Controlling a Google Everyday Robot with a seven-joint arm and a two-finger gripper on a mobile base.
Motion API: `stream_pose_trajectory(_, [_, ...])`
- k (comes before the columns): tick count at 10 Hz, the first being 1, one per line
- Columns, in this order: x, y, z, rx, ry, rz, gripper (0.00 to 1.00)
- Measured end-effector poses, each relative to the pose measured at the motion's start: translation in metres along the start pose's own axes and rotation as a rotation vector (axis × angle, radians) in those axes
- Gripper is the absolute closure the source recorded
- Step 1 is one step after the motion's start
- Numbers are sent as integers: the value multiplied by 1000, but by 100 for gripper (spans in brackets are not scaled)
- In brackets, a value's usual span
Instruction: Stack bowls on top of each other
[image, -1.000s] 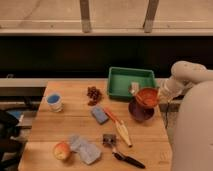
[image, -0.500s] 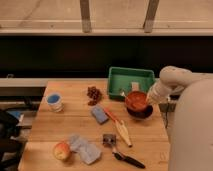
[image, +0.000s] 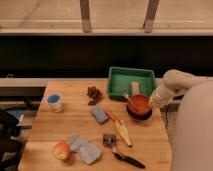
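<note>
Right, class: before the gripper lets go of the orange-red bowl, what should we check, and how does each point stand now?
1. Orange-red bowl sits inside the dark purple bowl: ok.
2. Orange-red bowl level: cannot tell; it looks slightly tilted.
3. Gripper at the orange-red bowl's right rim: ok.
4. Dark purple bowl fully on the table, near its right edge: ok.
5. Green tray apart from the stack: ok.
6. Orange-handled tool not touching the bowls: ok.

Glossy plastic orange-red bowl by the tool; matt wooden table.
</note>
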Motion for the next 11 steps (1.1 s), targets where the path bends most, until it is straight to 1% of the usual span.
stream_pose_trajectory(1, [-2, 1, -2, 0, -5, -2, 33])
stream_pose_trajectory(2, [-3, 3, -4, 0, -9, -5, 29])
stream_pose_trajectory(5, [-8, 13, -15, -7, -39, -31, 28])
stream_pose_trajectory(7, [-11, 35, -35, -21, -97, -87, 28])
stream_pose_trajectory(9, [-15, 66, -62, -18, -180, -163, 28])
stream_pose_trajectory(10, [-17, 84, -75, -25, -225, -198, 28])
stream_pose_trajectory(11, [-19, 97, -87, -34, -273, -229, 28])
